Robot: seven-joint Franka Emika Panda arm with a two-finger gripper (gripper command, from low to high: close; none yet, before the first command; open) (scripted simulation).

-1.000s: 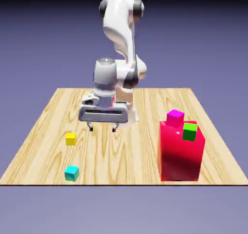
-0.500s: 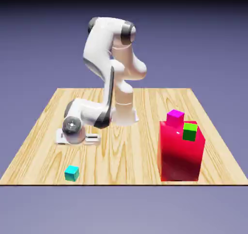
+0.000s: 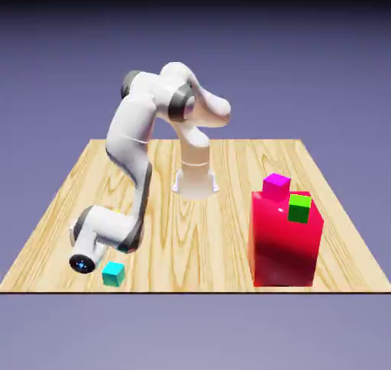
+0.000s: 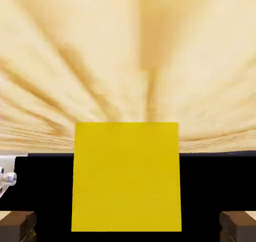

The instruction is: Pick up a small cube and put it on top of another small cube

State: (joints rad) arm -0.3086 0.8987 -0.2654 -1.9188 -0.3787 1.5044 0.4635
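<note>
No readable text or markings anywhere

In the exterior view, the arm [image 3: 130,158] bends low beside the cyan cube [image 3: 113,274] and hides both the yellow cube [image 4: 126,177] and the gripper. In the hand view, the bottom edge cuts off the fingertips [image 4: 17,225] either side of the yellow cube. The table [image 4: 128,61] grain beyond that cube is blurred.

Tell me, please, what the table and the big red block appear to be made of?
Table: pale wood, judging by its streaky grain; matte. Red block: looks like glossy plastic, smooth and uniform with a soft sheen on its front, though a rendered surface leaves this open.
</note>
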